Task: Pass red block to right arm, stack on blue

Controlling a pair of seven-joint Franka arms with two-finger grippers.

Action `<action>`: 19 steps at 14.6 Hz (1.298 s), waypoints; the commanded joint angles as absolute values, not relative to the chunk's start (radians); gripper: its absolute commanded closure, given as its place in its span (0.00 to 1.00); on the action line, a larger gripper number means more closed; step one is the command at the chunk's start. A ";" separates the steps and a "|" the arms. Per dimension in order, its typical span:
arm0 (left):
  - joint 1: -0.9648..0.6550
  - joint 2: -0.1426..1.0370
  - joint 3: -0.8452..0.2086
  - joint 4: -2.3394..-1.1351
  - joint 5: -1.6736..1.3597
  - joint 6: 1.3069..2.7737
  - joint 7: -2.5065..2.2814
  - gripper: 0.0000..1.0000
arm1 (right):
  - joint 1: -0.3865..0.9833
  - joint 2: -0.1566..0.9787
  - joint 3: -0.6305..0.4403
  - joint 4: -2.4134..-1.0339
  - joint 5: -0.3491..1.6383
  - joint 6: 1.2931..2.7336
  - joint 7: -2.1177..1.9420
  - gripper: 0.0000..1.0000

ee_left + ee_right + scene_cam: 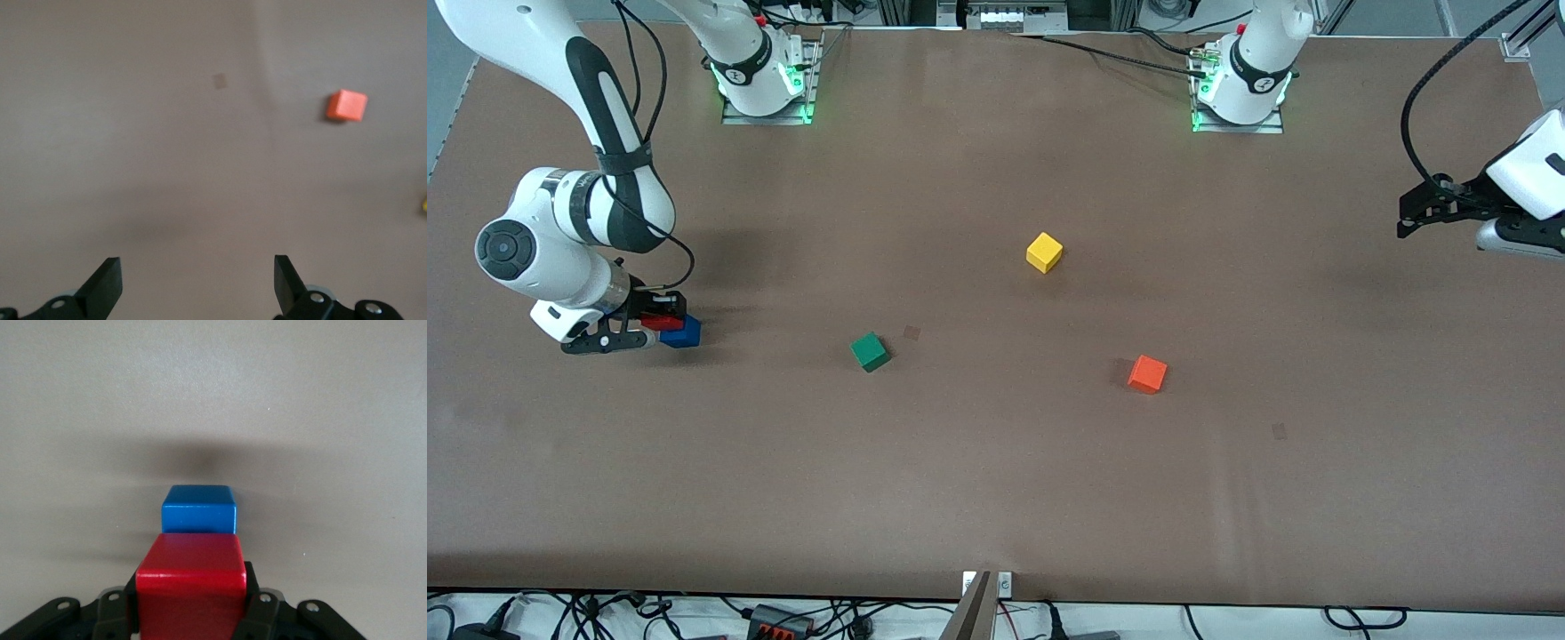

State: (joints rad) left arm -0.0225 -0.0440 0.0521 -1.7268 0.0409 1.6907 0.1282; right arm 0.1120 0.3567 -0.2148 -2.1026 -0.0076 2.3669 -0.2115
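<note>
No readable text, label, brand, number anywhere. Small logo marks on arm bases, illegible. Blocks plain, surface (996,498) unmarked.

Orange cube (347,105) on table (133,133), jaws apart.

red block (661,322): small bright red cube, clamped between the fingers of the right gripper (656,324), level, held low at the right arm's end of the surface (996,480); overlaps the blue block's edge, whether touching cannot be told.
blue block (683,332): small dark blue cube, flat on the surface, just beside and partly under the red block.
right arm (578,222): white with black joints, bent down to the blocks, gripper closed on the red block.
</note>
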 commanded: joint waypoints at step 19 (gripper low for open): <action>0.031 -0.061 -0.025 -1.706 -0.018 1.657 -0.009 0.00 | 0.103 0.391 -0.202 -2.074 -0.011 2.387 -0.193 1.00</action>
